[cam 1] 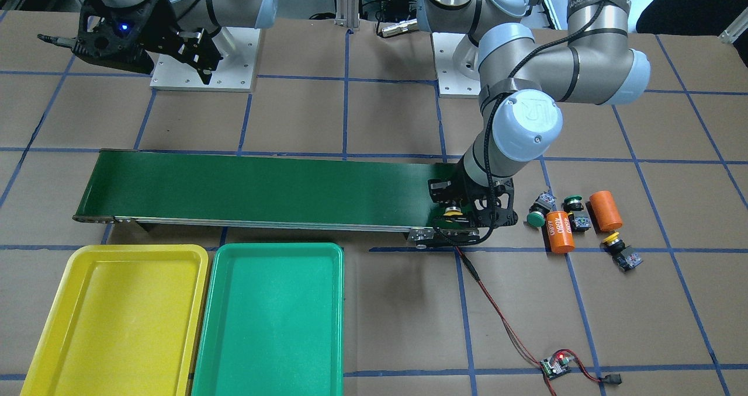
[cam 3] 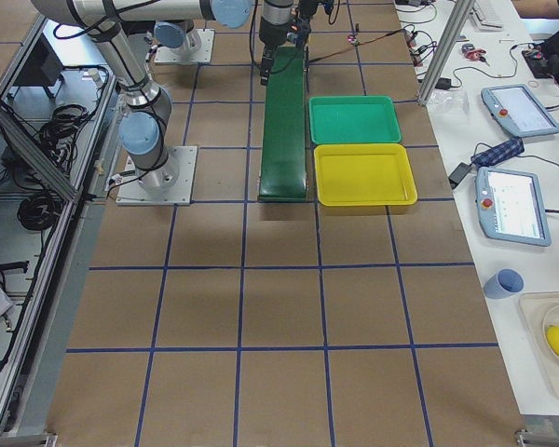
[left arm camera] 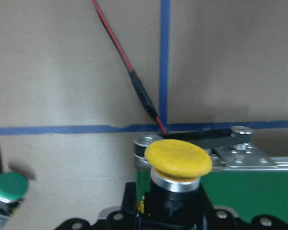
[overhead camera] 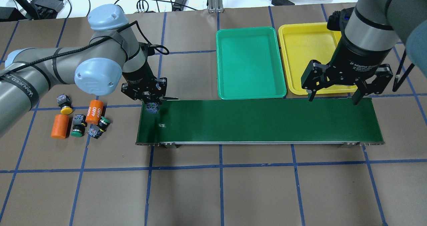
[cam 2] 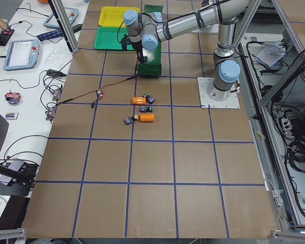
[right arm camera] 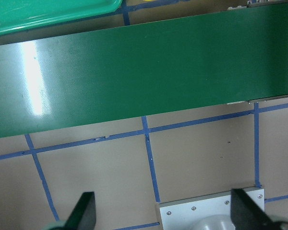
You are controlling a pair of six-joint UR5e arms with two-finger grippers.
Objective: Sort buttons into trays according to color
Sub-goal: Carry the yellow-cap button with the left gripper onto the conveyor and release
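brown paper desk with a blue tape grid.

front view: yellow tray (cam 1: pixel 117 326) and green tray (cam 1: pixel 269 326) sit side by side at the operators' edge, toward the robot's right end. both hold nothing, so by this showing no button is sorted and all four remain. belt (cam 1: pixel 263 188) runs along mid-desk. left gripper (cam 1: pixel 456 223) is closed around one yellow button (cam 1: pixel 451 212) at the belt's left end; whether the button touches the belt cannot be told.

overhead view: toward the desk's left end lie a loose yellow button (overhead camera: pixel 66 110), a green button (overhead camera: pixel 77 132) and a second green button (overhead camera: pixel 104 120). right gripper (overhead camera: pixel 333 99) hangs wide open, gripping nothing, over the belt's right end beside the yellow tray.

left wrist view: the yellow button's cap sits centred between the jaws.

right wrist view: fingers (right arm camera: pixel 84 213) are spread, with only belt, paper and a white base plate between them.
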